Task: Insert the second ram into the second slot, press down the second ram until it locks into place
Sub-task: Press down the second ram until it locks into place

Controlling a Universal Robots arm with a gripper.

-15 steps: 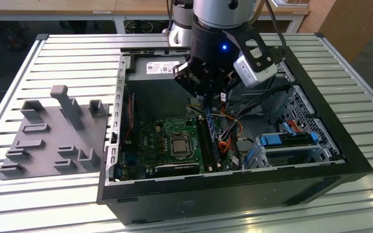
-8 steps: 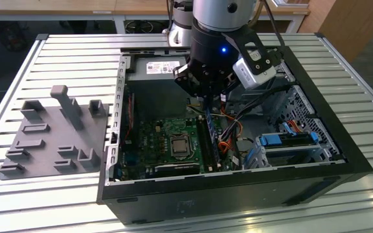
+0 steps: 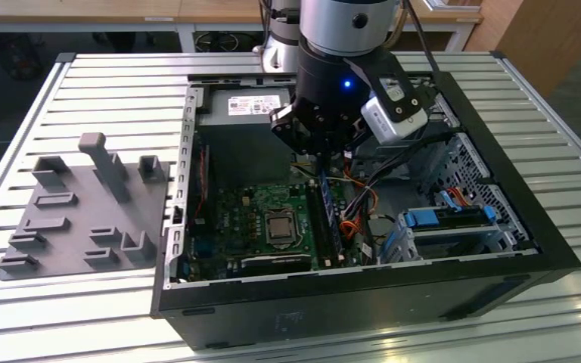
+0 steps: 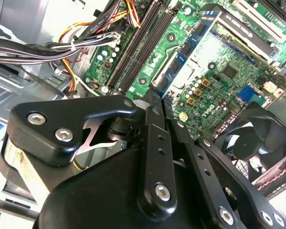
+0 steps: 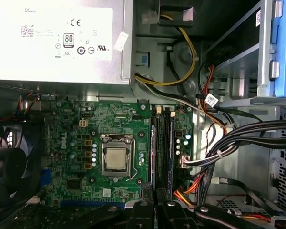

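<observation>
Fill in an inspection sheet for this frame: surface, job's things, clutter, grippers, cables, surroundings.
Surface: slatted metal table carrying an open computer case that lies on its side.
Job's things: the second ram is held above the slots on the motherboard; it is not latched.
Clutter: grey fixture tray with upright pegs, to the exterior view's left of the case.
Grippers: the gripper is over the motherboard, at one end of the ram.
Cables: black, yellow and orange wire bundles beside the slots, none across the ram.
Surroundings: wooden desks behind the table.
</observation>
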